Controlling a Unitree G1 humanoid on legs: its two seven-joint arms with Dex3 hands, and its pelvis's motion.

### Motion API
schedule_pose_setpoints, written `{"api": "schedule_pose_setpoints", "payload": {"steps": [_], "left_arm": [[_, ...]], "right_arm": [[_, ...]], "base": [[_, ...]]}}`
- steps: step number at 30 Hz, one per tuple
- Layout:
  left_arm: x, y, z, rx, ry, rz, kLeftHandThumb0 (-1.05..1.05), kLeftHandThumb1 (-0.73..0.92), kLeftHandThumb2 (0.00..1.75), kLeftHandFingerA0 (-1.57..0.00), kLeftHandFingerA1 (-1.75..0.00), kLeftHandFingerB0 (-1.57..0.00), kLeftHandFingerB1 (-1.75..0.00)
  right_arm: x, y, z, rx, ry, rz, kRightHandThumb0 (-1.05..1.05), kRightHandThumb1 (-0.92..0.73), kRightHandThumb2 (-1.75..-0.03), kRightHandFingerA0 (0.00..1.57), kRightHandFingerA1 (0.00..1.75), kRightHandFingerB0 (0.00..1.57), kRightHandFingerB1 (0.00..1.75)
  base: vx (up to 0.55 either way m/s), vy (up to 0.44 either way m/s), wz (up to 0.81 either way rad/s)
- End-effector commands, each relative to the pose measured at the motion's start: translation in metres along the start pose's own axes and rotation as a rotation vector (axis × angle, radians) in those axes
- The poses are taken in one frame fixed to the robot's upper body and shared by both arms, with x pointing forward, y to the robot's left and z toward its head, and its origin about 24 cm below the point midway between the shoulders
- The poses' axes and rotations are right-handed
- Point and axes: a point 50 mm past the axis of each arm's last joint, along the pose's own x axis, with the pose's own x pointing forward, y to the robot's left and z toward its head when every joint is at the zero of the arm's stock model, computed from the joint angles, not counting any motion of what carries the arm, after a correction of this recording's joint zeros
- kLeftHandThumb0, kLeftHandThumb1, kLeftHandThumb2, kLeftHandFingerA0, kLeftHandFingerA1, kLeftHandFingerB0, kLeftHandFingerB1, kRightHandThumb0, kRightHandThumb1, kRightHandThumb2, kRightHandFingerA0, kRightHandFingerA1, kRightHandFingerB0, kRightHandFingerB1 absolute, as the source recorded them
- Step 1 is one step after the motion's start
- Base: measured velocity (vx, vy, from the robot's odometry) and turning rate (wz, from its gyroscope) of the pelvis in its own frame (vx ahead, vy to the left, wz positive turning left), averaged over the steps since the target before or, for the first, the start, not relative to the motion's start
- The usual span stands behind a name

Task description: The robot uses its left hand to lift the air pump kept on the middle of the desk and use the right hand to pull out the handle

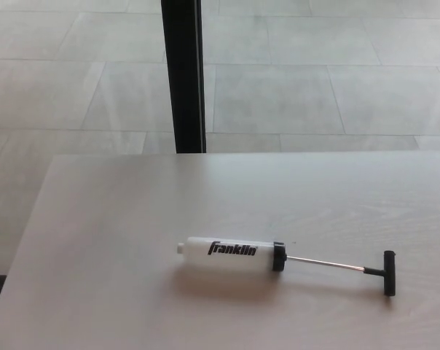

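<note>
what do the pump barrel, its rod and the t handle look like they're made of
Pump barrel: seemingly white plastic, smooth with a soft sheen and printed black lettering. Rod: likely bare metal, thin, silvery, catching light. T handle: apparently black plastic or rubber, matte, no glare. The desk looks like pale wood-grain laminate.

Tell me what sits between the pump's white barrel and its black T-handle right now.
Head view: only the thin metal rod, drawn out, joins the white barrel to the T-handle. The desk around it is bare, and neither hand shows.
</note>
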Motion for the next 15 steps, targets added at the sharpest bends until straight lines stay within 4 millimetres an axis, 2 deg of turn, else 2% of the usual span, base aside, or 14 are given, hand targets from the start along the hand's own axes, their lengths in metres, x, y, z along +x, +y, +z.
{"api": "schedule_pose_setpoints", "payload": {"steps": [1,5,6,9,10,11,12,15], "left_arm": [[-0.014,0.032,-0.081,-0.558,0.124,0.202,-0.70,0.77,0.61,-0.17,-0.60,-0.20,-0.42],[-0.017,0.036,-0.092,-0.517,0.181,0.241,-0.70,0.81,0.64,-0.23,-0.64,-0.19,-0.43],[-0.016,0.036,-0.092,-0.534,0.183,0.241,-0.67,0.80,0.63,-0.21,-0.62,-0.18,-0.43],[-0.018,0.040,-0.100,-0.527,0.202,0.248,-0.68,0.81,0.64,-0.21,-0.64,-0.17,-0.43],[-0.018,0.040,-0.099,-0.531,0.204,0.255,-0.69,0.79,0.63,-0.21,-0.64,-0.19,-0.45],[-0.018,0.040,-0.099,-0.540,0.204,0.263,-0.68,0.79,0.63,-0.24,-0.66,-0.22,-0.45],[-0.018,0.039,-0.100,-0.560,0.205,0.268,-0.67,0.78,0.63,-0.35,-0.69,-0.26,-0.46],[-0.014,0.032,-0.096,-0.563,0.192,0.220,-0.68,0.78,0.63,-0.39,-0.67,-0.26,-0.48]], "right_arm": [[-0.013,-0.056,-0.049,0.535,0.095,-0.333,-0.84,-0.66,-0.99,0.00,0.24,0.03,0.15],[-0.015,-0.047,-0.061,0.536,0.142,-0.279,-0.90,-0.71,-1.02,0.00,0.15,0.00,0.05],[-0.016,-0.045,-0.066,0.568,0.136,-0.280,-0.71,-0.83,-0.67,0.00,0.11,0.00,0.12],[-0.019,-0.039,-0.075,0.525,0.160,-0.241,-0.73,-0.84,-0.67,0.00,0.14,0.00,0.13],[-0.019,-0.038,-0.075,0.533,0.162,-0.236,-0.75,-0.83,-0.66,0.00,0.17,0.00,0.18],[-0.019,-0.036,-0.076,0.537,0.166,-0.228,-0.89,-0.71,-1.03,0.00,0.20,0.00,0.07],[-0.018,-0.031,-0.078,0.537,0.172,-0.205,-0.78,-0.67,-1.05,0.00,0.24,0.00,0.18],[-0.017,-0.018,-0.079,0.497,0.157,-0.165,-0.75,-0.63,-1.04,0.02,0.33,0.03,0.23]], "base": [[0.00,0.000,0.00],[0.00,0.000,0.00],[0.00,0.000,0.00],[0.00,0.000,0.00],[0.00,0.000,0.00],[0.00,0.000,0.00],[0.00,0.000,0.00],[0.00,0.000,0.00]]}}
